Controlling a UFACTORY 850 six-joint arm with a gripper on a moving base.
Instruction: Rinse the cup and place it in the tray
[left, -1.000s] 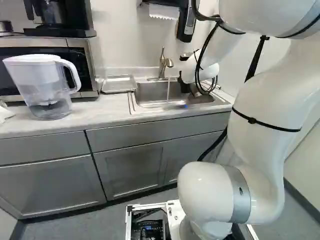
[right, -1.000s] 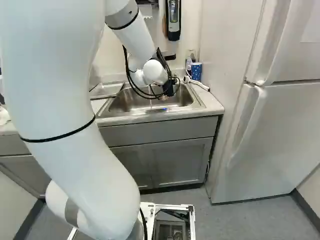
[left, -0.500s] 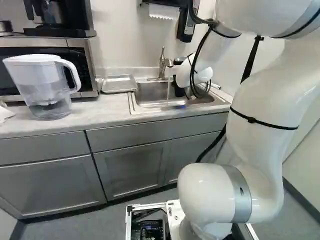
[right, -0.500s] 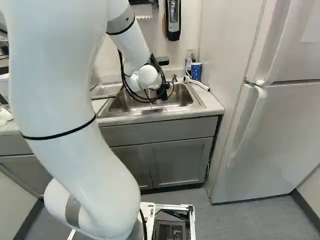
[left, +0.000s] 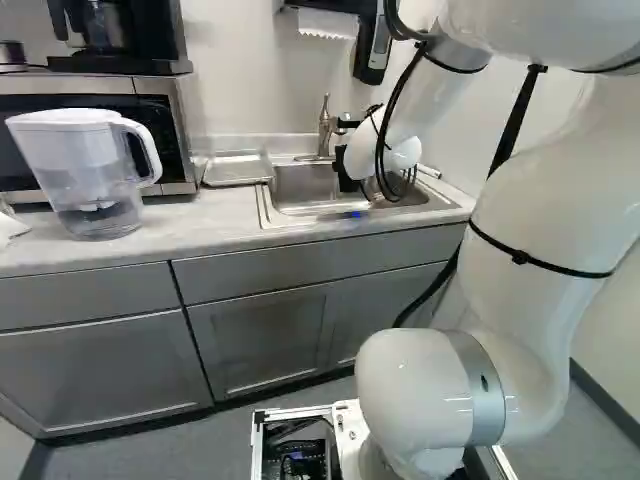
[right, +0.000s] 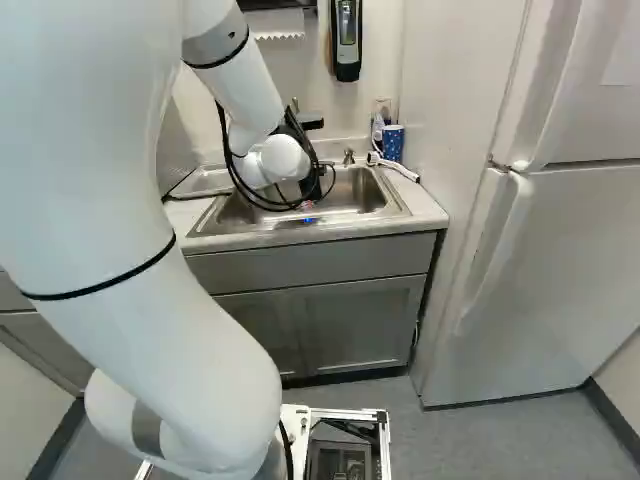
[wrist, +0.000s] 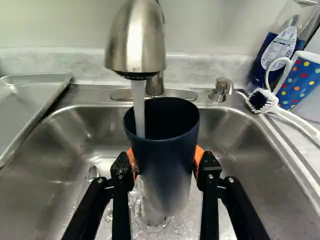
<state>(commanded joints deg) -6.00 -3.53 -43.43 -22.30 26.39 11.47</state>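
Water (wrist: 138, 107) into cup (wrist: 167, 160), wrist view only

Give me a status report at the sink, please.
Pincer shut on dark cup. Cup mouth up, faucet running into it. Tray beside sink, no obstruction seen.

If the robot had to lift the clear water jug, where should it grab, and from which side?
Probably the upright outer stretch of its handle, coming from the sink side. The handle loops out that way and is slim, while the jug itself is broad and tapers downward.
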